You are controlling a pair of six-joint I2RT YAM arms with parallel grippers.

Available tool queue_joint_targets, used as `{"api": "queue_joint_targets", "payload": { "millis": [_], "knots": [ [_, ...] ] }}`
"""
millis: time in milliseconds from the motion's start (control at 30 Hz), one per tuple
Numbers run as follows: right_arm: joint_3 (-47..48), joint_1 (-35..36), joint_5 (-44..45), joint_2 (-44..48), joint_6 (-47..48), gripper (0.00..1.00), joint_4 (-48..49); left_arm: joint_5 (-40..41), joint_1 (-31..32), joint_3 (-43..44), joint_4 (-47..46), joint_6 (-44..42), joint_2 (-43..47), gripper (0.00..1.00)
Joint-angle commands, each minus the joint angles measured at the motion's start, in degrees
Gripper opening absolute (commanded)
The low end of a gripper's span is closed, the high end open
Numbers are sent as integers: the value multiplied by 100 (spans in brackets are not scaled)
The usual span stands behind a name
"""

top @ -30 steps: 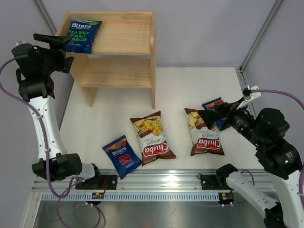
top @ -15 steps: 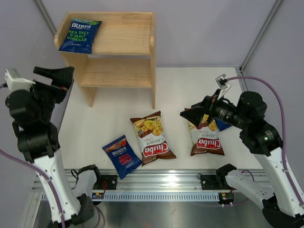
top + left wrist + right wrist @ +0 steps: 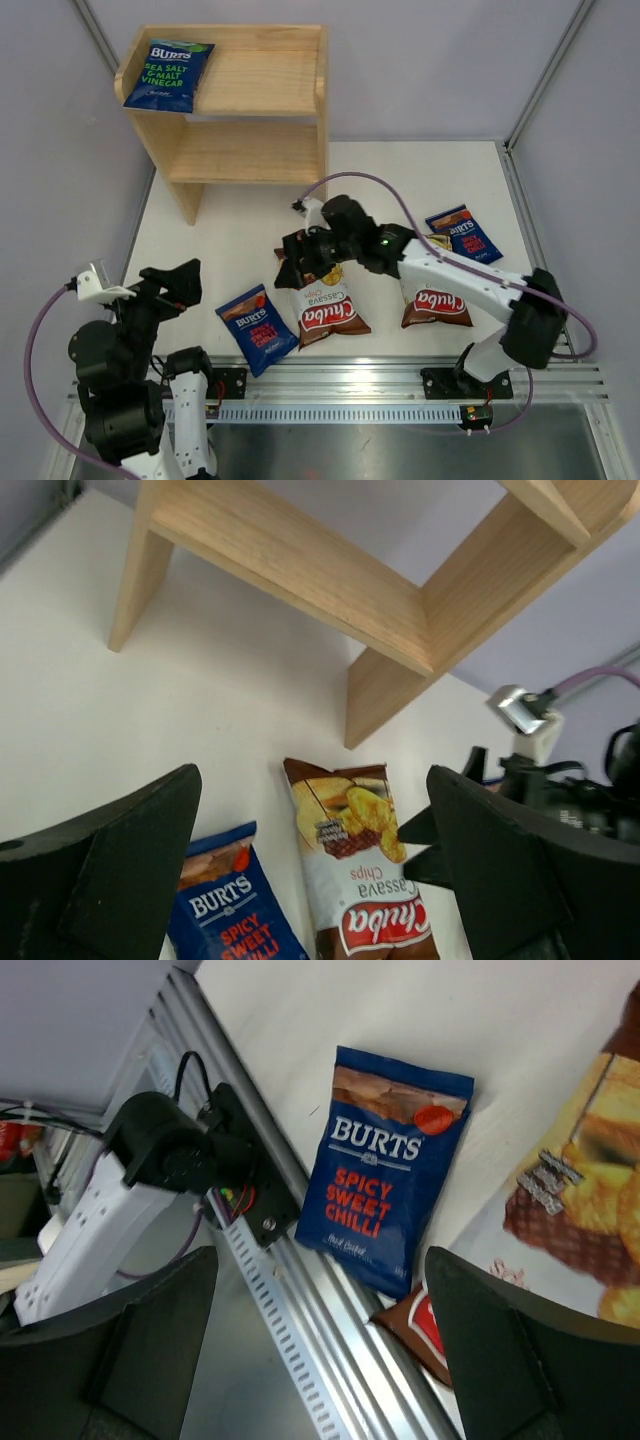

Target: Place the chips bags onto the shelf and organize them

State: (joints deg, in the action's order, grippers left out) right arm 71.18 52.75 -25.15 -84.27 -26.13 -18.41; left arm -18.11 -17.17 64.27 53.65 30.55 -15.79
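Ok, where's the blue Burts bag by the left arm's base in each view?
Top external: Burts bag low, left of centre.
Left wrist: Burts bag at the bottom edge, left of centre, cropped.
Right wrist: Burts bag mid-frame, whole.
Shared landmark: the Chuba bag lying beside it.

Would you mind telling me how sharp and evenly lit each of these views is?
Top external: soft even light, everything sharp, the shelf casting only faint shadow. Left wrist: left gripper dark and blurred up close, the Chuba bag beyond legible. Right wrist: right gripper likewise soft, the red-label Burts bag crisp.
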Motion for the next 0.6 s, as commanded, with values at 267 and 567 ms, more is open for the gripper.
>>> {"api": "queue_joint_targets", "payload": {
  "millis": [267,567],
  "knots": [
    [2304,912,1856,-3085,319,80,-541,1960,1101,139,726,-796,181,99],
    [3164,904,1435,-4158,1793,93,-329,1582,1417,-283,620,-1024,243,99]
  ]
}}
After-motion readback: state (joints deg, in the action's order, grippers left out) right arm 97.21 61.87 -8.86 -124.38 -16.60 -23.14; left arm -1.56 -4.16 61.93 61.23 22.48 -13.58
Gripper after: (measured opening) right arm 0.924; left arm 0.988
